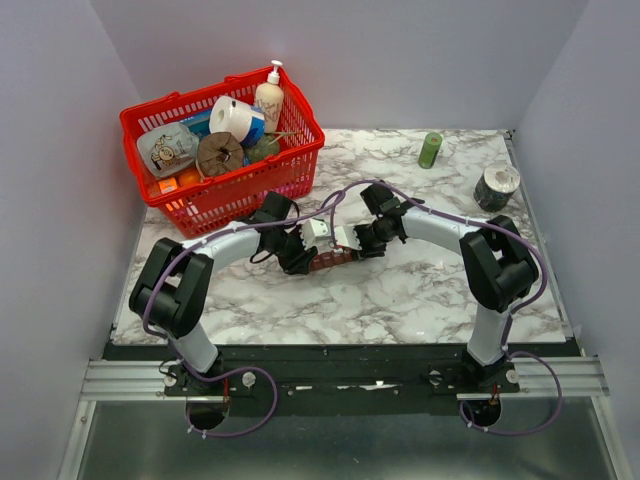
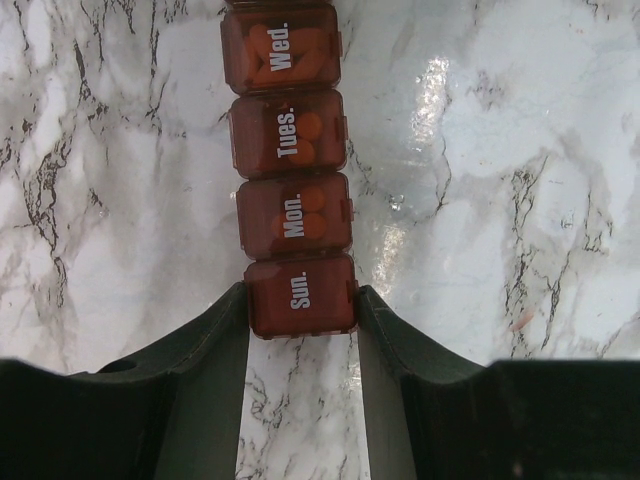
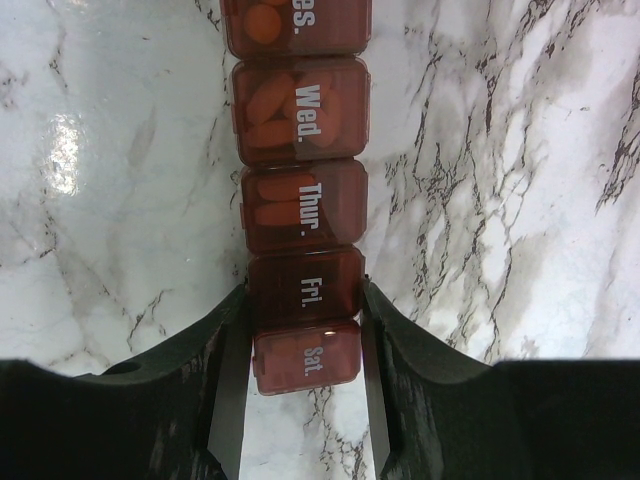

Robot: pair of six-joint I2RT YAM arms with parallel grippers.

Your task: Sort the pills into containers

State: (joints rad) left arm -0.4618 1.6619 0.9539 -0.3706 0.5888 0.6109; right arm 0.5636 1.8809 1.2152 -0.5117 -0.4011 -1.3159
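The strip of containers (image 1: 335, 258) lies flat on the marble worktop (image 1: 400, 290), a little left of centre and about midway between the near and far edges, just in front of the red basket (image 1: 200, 205). It is dark red-brown, with square lidded compartments in a row marked with the days of the week.

The left claw (image 2: 300, 300) is clamped on one end of the strip. Its two dark fingers (image 2: 215, 335) press against both sides of the compartment marked "Sun.". From the left wrist the row runs away from the claw through "Mon.", "Tues." and "Wed.".

The right claw (image 3: 305, 300) is clamped on the other end. Its fingers (image 3: 390, 335) touch both sides of the "Fri." compartment, and "Sat." sits between them, closer to the wrist. Beyond them come "Thur." and "Wed.".

Orange pills (image 2: 305, 135) show through the lids of "Mon.", "Tues.", "Wed." and "Thur.". The lids in view lie shut.

In the top view the two claws face each other along the strip.

The basket stands at the far left corner, filled with household items. A green bottle (image 1: 430, 150) stands near the far edge towards the right. A roll of tape (image 1: 497, 186) lies close to the right edge.
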